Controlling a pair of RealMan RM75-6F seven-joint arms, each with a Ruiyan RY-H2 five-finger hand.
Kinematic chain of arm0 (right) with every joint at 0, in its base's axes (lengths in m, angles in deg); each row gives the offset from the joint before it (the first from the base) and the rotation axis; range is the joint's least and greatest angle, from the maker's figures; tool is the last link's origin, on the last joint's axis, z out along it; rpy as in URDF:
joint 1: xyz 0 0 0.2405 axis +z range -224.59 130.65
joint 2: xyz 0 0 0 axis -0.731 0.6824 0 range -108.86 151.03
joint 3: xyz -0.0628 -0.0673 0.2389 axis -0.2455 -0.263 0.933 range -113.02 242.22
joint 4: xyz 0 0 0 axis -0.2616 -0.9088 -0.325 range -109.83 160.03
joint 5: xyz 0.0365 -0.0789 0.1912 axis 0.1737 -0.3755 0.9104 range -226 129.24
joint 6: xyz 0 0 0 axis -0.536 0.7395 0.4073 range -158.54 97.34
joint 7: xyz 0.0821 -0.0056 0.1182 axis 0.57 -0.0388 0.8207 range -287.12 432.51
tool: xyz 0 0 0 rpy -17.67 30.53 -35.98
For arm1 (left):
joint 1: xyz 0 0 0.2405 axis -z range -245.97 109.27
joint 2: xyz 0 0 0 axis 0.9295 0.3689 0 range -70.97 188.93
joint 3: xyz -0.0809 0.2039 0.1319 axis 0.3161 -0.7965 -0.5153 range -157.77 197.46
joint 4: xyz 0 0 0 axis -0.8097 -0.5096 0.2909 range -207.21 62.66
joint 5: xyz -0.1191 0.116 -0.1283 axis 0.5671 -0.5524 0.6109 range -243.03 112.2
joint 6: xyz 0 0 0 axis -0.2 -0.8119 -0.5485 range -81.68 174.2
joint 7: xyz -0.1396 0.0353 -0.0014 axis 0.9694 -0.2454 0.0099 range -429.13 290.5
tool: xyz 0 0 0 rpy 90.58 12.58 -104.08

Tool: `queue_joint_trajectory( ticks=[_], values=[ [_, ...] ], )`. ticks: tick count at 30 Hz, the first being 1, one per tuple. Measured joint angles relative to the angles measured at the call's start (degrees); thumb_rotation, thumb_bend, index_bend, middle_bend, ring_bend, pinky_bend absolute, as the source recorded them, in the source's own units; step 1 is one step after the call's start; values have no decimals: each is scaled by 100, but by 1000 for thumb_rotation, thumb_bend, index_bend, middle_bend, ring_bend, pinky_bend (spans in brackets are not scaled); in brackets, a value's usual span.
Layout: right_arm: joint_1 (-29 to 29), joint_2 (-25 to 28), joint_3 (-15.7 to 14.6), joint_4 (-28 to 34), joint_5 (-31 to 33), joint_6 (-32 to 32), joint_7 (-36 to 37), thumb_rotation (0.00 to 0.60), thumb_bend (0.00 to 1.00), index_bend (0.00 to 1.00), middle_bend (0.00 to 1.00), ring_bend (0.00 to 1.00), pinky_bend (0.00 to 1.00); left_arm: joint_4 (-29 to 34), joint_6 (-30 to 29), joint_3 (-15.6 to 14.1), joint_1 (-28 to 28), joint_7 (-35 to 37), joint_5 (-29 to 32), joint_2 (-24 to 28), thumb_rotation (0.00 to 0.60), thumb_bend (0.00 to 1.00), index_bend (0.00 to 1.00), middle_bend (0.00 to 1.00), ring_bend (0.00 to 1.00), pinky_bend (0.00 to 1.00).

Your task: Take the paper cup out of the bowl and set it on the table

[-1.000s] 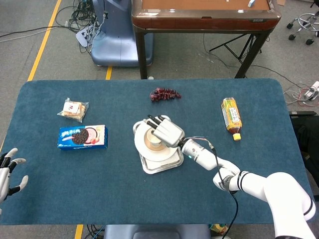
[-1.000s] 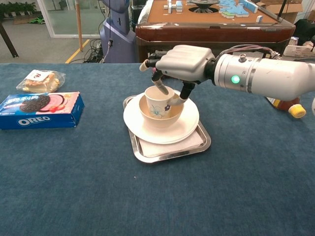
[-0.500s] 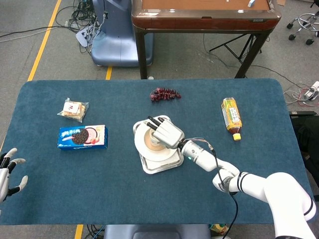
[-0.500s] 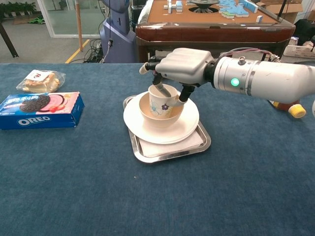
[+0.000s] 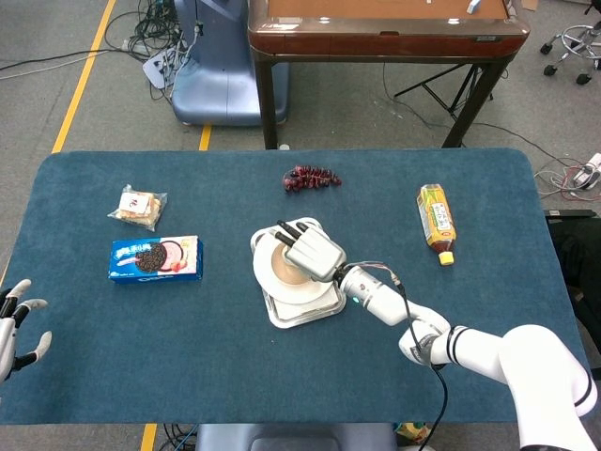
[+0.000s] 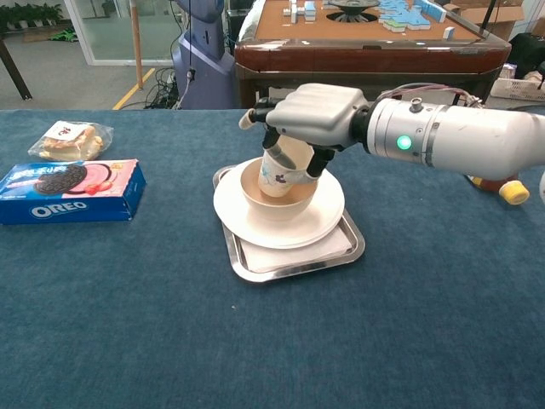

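Note:
A white paper cup with a blue flower print sits tilted, its base inside the beige bowl. My right hand grips the cup from above, fingers around its rim. From the head view the right hand covers the cup and part of the bowl. The bowl sits on a white plate on a steel tray. My left hand is open at the table's near left edge, holding nothing.
An Oreo box and a wrapped snack lie at the left. Dark grapes are behind the tray, a tea bottle lies at the right. A wooden table stands beyond.
My right hand closed on the cup, tilting it. The left hand stayed put.

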Motion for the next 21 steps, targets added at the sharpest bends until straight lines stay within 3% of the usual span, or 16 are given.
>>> queue_joint_trajectory(
  ticks=[12,21],
  values=[
    [-51,324,122,662,90,177,-285,600,451,658,104,5,221,30,-68,-10,-21,-48,-54,-4,600,321,311,107,79,326],
    [-199,880,243,1586,324,298,-546,600,451,660,104,5,221,58,-135,-12,-42,-64,-119,1,600,321,311,106,79,326]
  ],
)
